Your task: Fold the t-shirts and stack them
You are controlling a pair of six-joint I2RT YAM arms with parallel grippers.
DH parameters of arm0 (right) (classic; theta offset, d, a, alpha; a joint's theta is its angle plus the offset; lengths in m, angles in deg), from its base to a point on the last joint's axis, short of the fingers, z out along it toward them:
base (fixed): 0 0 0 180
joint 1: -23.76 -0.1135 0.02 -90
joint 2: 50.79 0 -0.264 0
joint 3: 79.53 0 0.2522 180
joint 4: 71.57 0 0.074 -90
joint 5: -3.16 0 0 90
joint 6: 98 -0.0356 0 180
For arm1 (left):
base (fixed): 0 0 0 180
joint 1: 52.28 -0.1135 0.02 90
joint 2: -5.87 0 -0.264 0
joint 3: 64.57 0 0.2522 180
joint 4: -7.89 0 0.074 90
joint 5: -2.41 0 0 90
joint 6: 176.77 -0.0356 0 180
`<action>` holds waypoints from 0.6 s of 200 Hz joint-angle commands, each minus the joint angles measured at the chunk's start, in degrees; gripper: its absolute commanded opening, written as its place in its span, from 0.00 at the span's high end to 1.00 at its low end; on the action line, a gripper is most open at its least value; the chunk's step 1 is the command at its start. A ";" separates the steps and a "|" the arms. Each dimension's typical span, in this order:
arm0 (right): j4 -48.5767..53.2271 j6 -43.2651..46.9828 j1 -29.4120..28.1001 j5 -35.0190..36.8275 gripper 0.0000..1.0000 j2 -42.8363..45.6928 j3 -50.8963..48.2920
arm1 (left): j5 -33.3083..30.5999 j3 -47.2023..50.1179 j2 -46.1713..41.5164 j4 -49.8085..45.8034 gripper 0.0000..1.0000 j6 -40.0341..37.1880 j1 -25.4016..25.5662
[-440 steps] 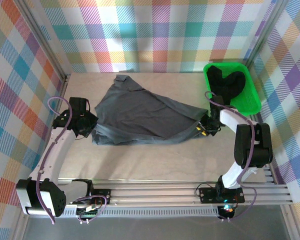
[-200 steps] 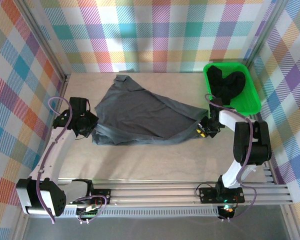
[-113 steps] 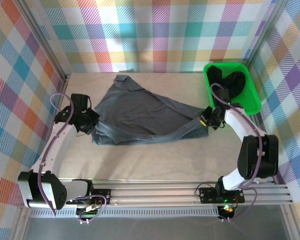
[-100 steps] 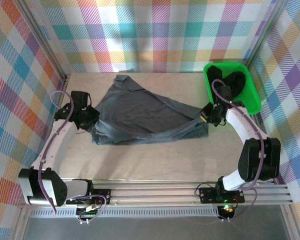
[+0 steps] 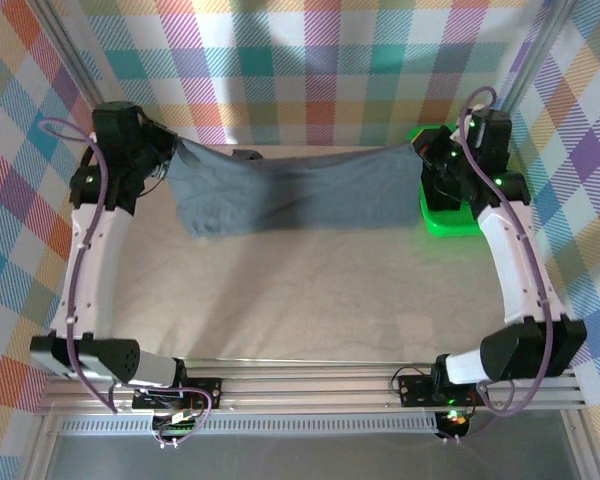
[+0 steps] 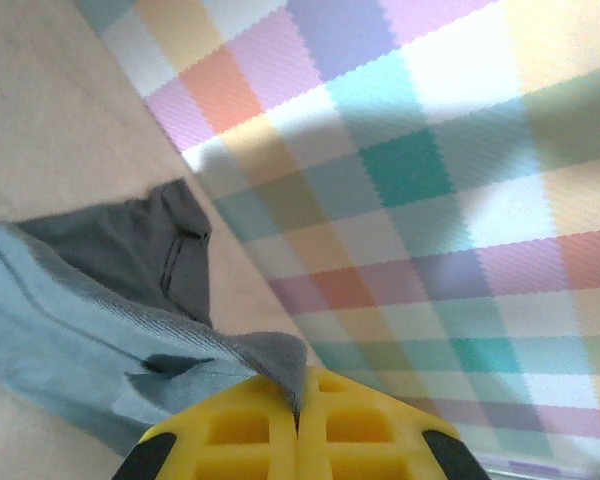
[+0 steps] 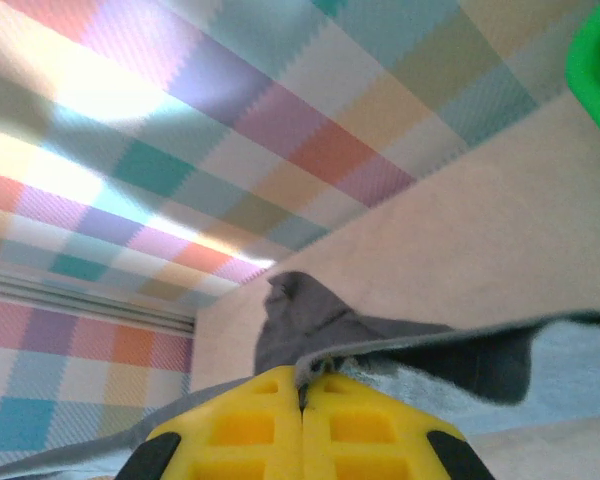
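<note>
Grey shirt (image 5: 290, 195) hangs as a curtain near the back wall, stretched between the two raised arms. Its top edge is up in the air. Whether its lower edge touches the table (image 5: 310, 300) cannot be told.

1. Left gripper (image 5: 168, 160): high at the left rear, jaws clenched on the shirt's left end. In the left wrist view the yellow fingers (image 6: 230, 435) meet, with a cloth edge pinched in the seam between them.
2. Right gripper (image 5: 428, 165): high at the right rear, over the green tray (image 5: 450, 222), jaws clenched on the shirt's right end. The right wrist view shows the same pinch.

Progress, as judged: early. The shirt is lifted and spread but carries no fold, and no stack lies on the table. Laying it flat, folding it and stacking every shirt all remain.

Orientation: the long axis runs left to right, parallel to the back wall. The cloth sags slightly at mid-span. Which end is neck and which is hem cannot be told.
</note>
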 commanded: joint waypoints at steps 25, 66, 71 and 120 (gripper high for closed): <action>-4.13 1.50 0.08 2.46 1.00 19.01 -6.84 | -11.36 4.08 -17.71 0.97 1.00 -1.60 -0.63; -1.99 2.23 0.05 4.52 1.00 29.47 -11.20 | -16.62 6.06 -24.08 4.15 1.00 -2.26 -0.65; -1.75 2.20 0.07 4.39 1.00 29.42 -11.28 | -16.88 5.57 -23.60 4.24 1.00 -2.39 -0.65; -6.15 0.31 0.05 -2.82 1.00 14.89 -12.96 | -6.71 -0.28 -4.08 -1.85 1.00 0.05 -0.96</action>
